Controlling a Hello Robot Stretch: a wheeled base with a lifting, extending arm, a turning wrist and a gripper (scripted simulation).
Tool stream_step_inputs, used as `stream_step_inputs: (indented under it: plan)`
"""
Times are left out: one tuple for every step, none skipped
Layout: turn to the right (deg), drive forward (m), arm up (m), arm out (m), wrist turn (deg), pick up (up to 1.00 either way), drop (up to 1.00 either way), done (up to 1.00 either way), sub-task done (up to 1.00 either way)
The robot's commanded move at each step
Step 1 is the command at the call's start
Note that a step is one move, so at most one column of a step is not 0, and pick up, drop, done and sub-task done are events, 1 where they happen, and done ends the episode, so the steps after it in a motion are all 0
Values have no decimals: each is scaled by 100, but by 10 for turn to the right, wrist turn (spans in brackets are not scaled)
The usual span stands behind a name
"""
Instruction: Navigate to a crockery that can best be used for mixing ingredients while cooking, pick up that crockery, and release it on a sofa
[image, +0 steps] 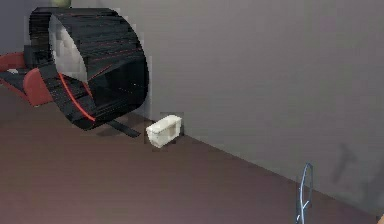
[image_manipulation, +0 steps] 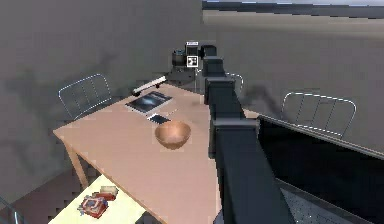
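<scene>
The bowl (image_manipulation: 172, 133) sat near the middle of the desk (image_manipulation: 105, 140), just left of the arm (image_manipulation: 235, 150). The tool (image_manipulation: 183, 60) hung well past it, by the desk's far edge (I couldn't tell whether it grasped anything). My worry: drawing back for the bowl, the arm's side might shove it away, or the tool might clip the flat dark item (image_manipulation: 150, 103) lying just beyond.

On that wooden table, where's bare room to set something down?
On the table, bare wood lies left of the bowl and between the bowl and the near edge. The far end is crowded: a flat dark item and the gripper.
</scene>
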Motion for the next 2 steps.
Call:
stream_step_inputs:
  plan:
    - [0,0,0,0,180,0,0,0,0]
    - [0,0,-28,0,0,0,0,0,0]
